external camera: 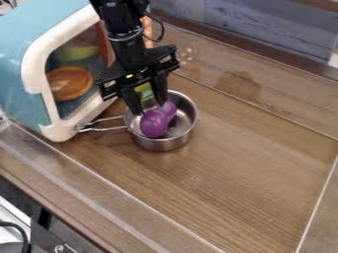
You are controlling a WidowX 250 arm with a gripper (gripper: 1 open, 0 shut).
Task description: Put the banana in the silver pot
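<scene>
Silver pot on wooden table, purple toy vegetable inside. Gripper reaches down into pot, jaws partly apart; banana seems pinched between fingers, over pot. Orange dish inside toy oven behind.

Only one view is given, taken from above and in front of the wooden table, looking down at an angle. The arm is seen at upper left, entering from the top edge, at moderate closeness.
</scene>
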